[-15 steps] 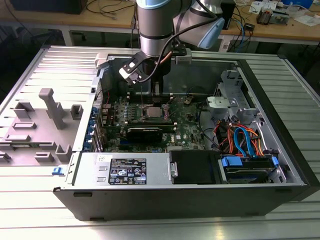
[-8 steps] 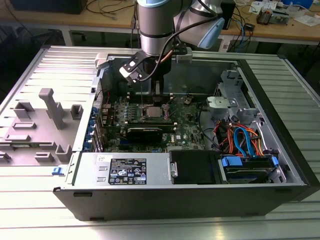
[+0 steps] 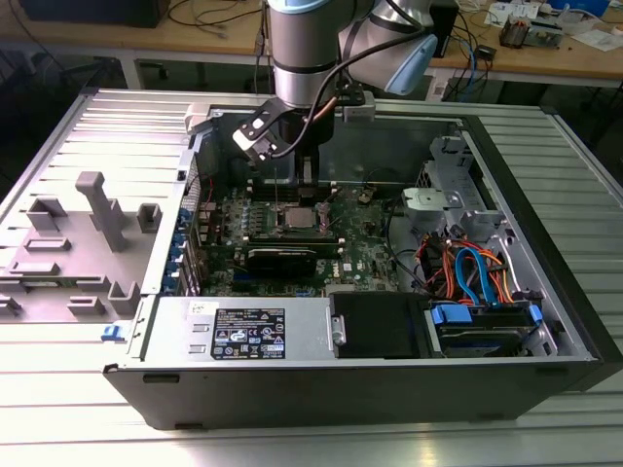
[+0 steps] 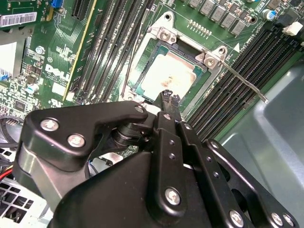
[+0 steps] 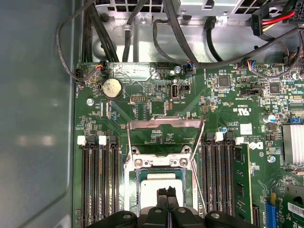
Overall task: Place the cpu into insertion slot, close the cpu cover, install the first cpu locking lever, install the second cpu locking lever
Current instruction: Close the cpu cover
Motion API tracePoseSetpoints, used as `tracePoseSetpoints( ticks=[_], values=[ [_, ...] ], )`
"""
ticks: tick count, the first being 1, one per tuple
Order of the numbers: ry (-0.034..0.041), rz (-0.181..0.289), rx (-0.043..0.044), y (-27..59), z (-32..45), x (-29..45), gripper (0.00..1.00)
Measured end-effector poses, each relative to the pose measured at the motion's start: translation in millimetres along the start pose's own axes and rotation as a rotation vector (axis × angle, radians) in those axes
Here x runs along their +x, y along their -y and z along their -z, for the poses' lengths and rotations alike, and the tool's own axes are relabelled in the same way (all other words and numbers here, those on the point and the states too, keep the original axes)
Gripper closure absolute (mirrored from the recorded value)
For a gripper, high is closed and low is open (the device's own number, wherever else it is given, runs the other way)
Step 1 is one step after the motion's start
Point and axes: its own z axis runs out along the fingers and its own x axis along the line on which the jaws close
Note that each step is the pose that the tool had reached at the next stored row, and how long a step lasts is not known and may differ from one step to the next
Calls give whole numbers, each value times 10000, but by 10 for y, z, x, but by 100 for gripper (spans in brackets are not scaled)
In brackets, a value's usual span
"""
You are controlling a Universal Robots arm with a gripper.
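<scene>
Hand [image 5: 169, 194] closed on nothing, tips just over cpu [image 5: 151, 187] lying in slot [image 5: 159, 163], I judge to press it home; cover [image 5: 166, 124] open.

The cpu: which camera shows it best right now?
The second wrist view: most of the silver top of the cpu shows, close up. In the first wrist view the claw hides part of it; in the exterior view it is a small, far-off square.

cpu [image 5: 154, 183] in insertion slot [image 5: 159, 162] | memory slots [image 5: 99, 180] on both sides | fingers [image 5: 163, 195] over cpu
</scene>
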Motion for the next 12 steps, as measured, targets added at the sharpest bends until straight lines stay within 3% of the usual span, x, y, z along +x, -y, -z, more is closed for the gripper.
tracePoseSetpoints(
  ticks=[12],
  values=[
    [-5, 1, 13, -14, 29, -3, 89]
  ],
)
